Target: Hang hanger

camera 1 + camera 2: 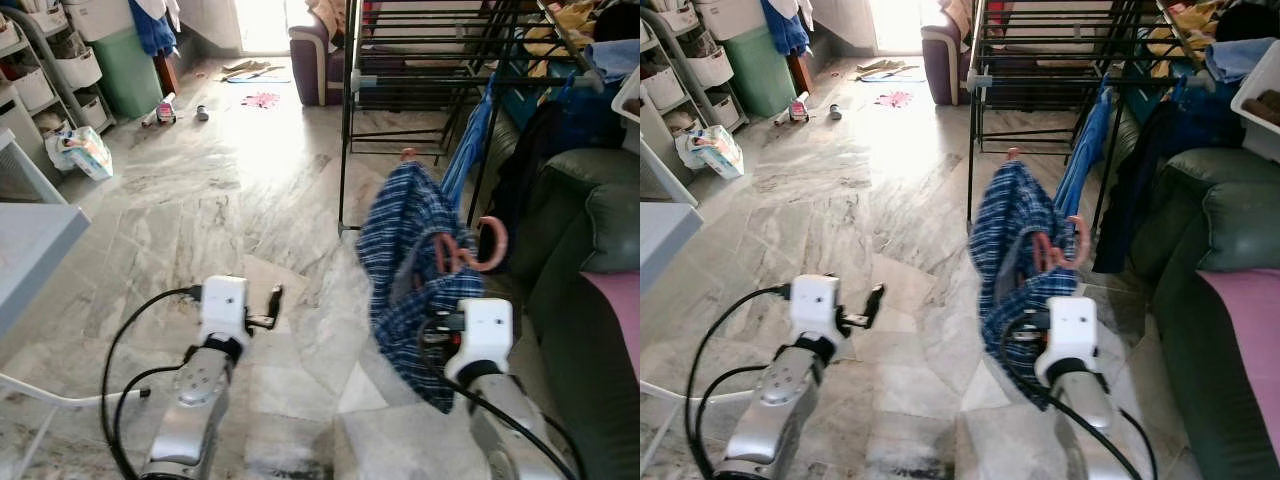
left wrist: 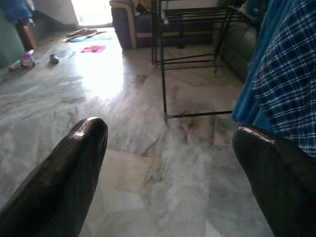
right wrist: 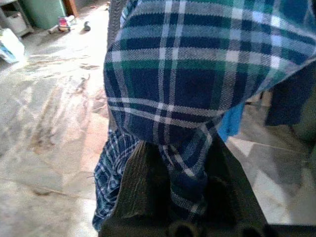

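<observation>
The left gripper (image 2: 168, 163) hangs with fingers spread wide above the marble floor (image 1: 200, 200). The right gripper (image 3: 180, 197) clamps a plaid shirt (image 1: 405, 270) on a pink hanger (image 1: 470, 255), near the black drying rack (image 1: 430, 60).

Sunlit grey marble floor (image 1: 230, 190), black drying rack (image 1: 430, 60), dark green sofa (image 1: 585, 250), white storage shelves (image 1: 50, 75).

white shelves beside perhaps a tissue pack (image 1: 85, 152).
</observation>
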You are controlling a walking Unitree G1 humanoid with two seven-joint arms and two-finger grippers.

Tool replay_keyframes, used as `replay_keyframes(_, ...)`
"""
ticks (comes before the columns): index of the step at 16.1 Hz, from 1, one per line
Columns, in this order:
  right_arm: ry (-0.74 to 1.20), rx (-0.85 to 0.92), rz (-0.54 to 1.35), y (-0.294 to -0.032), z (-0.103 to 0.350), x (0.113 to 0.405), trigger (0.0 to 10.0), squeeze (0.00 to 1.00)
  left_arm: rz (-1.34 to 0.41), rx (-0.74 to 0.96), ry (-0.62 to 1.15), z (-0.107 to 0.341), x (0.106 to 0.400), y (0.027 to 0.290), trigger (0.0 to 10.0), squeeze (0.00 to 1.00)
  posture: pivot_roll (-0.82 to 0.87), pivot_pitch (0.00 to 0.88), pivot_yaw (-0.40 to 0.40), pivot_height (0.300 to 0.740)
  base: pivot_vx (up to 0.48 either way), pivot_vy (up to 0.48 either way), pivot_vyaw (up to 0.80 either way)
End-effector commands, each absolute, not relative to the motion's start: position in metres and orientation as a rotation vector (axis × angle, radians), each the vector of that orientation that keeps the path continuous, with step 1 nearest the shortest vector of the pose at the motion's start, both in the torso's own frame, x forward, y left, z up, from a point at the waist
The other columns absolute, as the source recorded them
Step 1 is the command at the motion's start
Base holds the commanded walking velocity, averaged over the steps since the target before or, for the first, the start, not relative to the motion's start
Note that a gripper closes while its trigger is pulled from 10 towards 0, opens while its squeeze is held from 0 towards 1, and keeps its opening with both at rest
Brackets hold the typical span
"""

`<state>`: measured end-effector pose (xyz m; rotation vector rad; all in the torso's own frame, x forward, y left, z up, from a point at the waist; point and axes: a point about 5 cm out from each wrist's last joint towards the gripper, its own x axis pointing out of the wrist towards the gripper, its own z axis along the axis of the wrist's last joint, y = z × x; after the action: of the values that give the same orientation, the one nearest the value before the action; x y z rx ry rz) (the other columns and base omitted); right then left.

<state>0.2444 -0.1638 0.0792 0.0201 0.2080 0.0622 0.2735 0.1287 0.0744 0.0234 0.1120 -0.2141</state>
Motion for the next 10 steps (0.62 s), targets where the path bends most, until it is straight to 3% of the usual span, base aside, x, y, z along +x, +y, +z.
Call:
replay_keyframes(1, 0.161, 0.024, 0.066, -0.1612, 0.0896, 0.2462, 10.0, 0.0, -0.206, 0.036, 0.113, 0.0757, 0.2757, 0.1332, 10.0, 0.0, -0.02, 0.002, 0.045, 0.74, 0.0, -0.337, 0.0)
replay_keyframes(10, 0.169, 0.008, 0.09, -0.1598, 0.0868, 0.2487, 10.0, 0.0, -0.214, 0.055, 0.117, 0.0743, 0.2773, 0.1331, 10.0, 0.0, -0.02, 0.0, 0.039, 0.74, 0.0, -0.277, 0.0)
